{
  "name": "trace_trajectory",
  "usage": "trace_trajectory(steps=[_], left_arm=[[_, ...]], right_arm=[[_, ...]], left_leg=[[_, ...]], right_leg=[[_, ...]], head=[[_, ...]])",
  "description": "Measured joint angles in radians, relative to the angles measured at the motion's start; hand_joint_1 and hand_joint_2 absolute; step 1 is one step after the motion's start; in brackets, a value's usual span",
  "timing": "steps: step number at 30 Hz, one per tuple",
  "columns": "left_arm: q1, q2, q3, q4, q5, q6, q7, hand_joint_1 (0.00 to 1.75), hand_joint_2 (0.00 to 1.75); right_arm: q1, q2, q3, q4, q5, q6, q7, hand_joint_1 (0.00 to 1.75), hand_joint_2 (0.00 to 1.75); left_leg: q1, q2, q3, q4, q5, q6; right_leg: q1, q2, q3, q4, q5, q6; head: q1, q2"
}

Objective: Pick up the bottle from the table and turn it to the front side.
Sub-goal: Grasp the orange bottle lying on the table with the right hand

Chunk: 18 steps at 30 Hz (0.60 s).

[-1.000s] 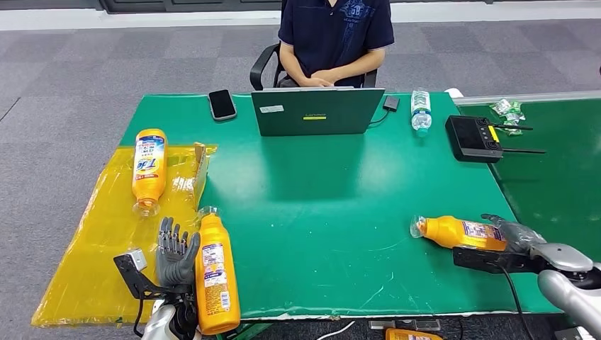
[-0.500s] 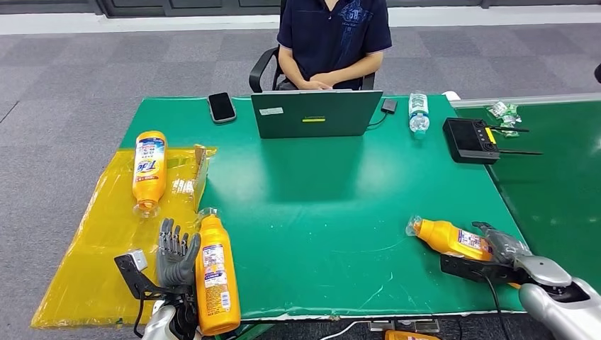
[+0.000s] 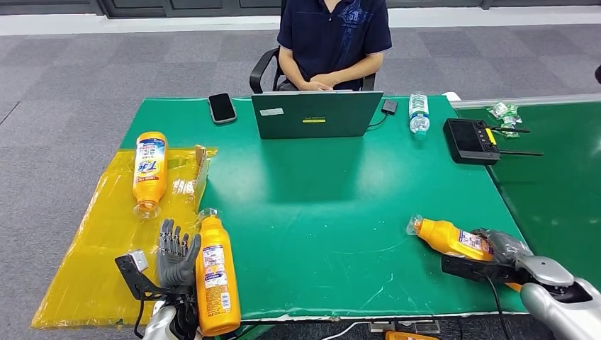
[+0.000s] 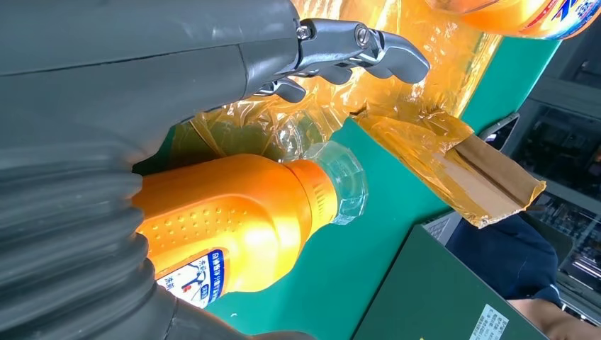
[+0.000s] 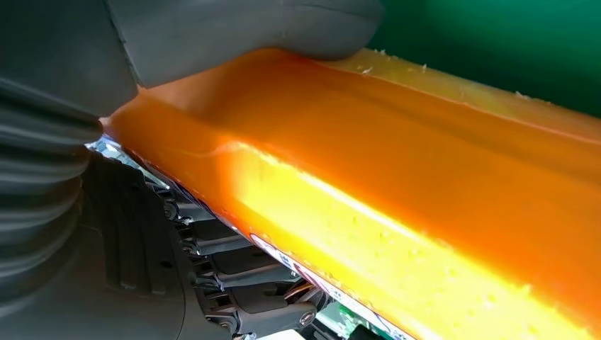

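Right hand (image 3: 507, 249) grasping glossy orange bottle (image 3: 450, 237), left hand (image 3: 175, 255) released, fingers spread

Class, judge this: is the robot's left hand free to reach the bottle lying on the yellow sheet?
Yes: the left hand is empty, though beside another bottle, and the far bottle lies well ahead.

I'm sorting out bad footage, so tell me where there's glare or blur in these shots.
Right wrist view: a bright glare band runs along the orange bottle, too close and soft. Left wrist view: backlit yellow plastic sheet glows; the bottle's clear cap stays fairly sharp. Head view: even light, laptop shadow on the table.
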Motion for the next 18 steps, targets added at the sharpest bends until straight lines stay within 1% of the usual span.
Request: trace_trajectory(steps=[7,14,18], left_arm=[[0.001,0.0,0.0,-0.001,0.006,0.004,-0.003,0.0,1.75],[0.003,-0.001,0.0,-0.013,0.008,0.006,0.002,0.0,1.75],[0.008,-0.002,0.0,-0.019,0.008,0.007,0.003,0.0,1.75]], right_arm=[[-0.026,0.022,-0.001,0.007,0.036,-0.004,-0.019,1.75,1.75],[-0.105,0.091,0.012,0.047,0.047,-0.057,-0.044,1.75,1.75],[-0.127,0.111,0.019,0.063,0.047,-0.062,-0.045,1.75,1.75]], left_leg=[[0.0,0.001,0.0,0.0,-0.001,-0.001],[0.0,0.001,0.0,0.0,0.002,-0.001],[0.0,-0.001,0.001,0.0,0.003,-0.002]], right_leg=[[0.0,0.002,0.0,0.0,0.0,0.0],[0.0,0.001,-0.003,0.001,0.001,-0.001],[0.0,0.0,-0.004,0.001,0.001,-0.001]], head=[[0.0,0.0],[0.0,0.0],[0.0,0.0]])
